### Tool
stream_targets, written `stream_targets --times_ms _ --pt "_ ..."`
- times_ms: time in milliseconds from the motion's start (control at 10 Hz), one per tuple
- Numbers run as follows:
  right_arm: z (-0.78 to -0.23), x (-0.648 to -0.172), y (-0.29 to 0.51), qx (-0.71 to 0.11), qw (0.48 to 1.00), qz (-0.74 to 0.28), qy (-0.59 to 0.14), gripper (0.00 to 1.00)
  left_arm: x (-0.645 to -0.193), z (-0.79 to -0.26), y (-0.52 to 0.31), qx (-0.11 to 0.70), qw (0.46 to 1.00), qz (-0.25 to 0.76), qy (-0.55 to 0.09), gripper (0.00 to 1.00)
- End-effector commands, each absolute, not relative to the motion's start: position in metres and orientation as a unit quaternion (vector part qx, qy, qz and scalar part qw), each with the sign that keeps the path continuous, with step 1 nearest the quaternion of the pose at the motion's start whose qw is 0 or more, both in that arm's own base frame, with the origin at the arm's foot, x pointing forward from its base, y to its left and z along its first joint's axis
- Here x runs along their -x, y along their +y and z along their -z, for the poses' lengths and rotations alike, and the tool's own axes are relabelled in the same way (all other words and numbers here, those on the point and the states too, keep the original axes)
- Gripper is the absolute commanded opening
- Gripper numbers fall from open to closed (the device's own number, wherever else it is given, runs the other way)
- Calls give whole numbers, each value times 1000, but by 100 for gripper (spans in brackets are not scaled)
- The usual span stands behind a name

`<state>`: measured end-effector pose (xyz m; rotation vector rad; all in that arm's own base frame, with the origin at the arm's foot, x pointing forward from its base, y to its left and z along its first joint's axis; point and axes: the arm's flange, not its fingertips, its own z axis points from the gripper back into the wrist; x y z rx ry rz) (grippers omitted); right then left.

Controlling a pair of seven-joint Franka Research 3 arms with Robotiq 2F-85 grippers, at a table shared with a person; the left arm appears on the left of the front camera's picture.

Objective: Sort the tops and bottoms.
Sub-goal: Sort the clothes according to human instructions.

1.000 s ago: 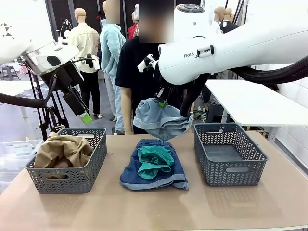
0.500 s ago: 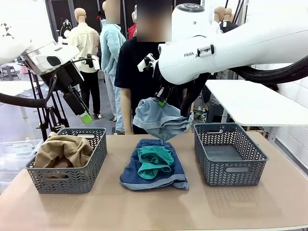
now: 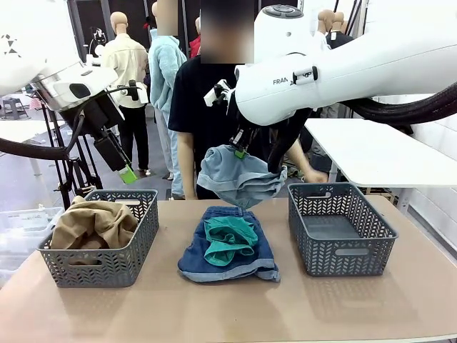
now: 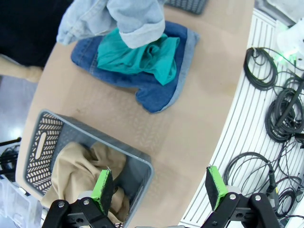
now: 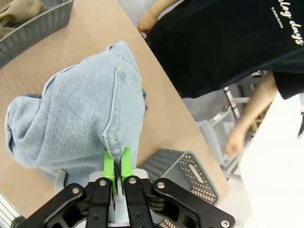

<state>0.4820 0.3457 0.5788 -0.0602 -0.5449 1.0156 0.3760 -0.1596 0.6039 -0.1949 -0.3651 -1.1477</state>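
Still gripping the pale denim piece (image 3: pixel 239 182) in the clenched right gripper (image 3: pixel 240 152), aloft over the middle, hardly shifted. Keeping the left gripper (image 3: pixel 127 174) spread, unloaded, above the left basket (image 3: pixel 100 266). Probably bound for the right basket (image 3: pixel 343 263).

Two tops: tan top (image 3: pixel 93 223), teal top (image 3: pixel 227 239); two bottoms: dark shorts (image 3: pixel 228 268), pale denim (image 3: pixel 239 179); two baskets (image 3: pixel 107 268) (image 3: pixel 350 261)
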Motion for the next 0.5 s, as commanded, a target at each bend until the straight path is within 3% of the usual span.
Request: stream_targets --times_ms 0,400 --pt "-584 -481 344 23 836 -479 -268 0 -375 -606 -158 87 820 540 -166 100" --pt "-584 -481 344 23 836 -479 -268 0 -375 -606 -158 87 820 540 -166 100"
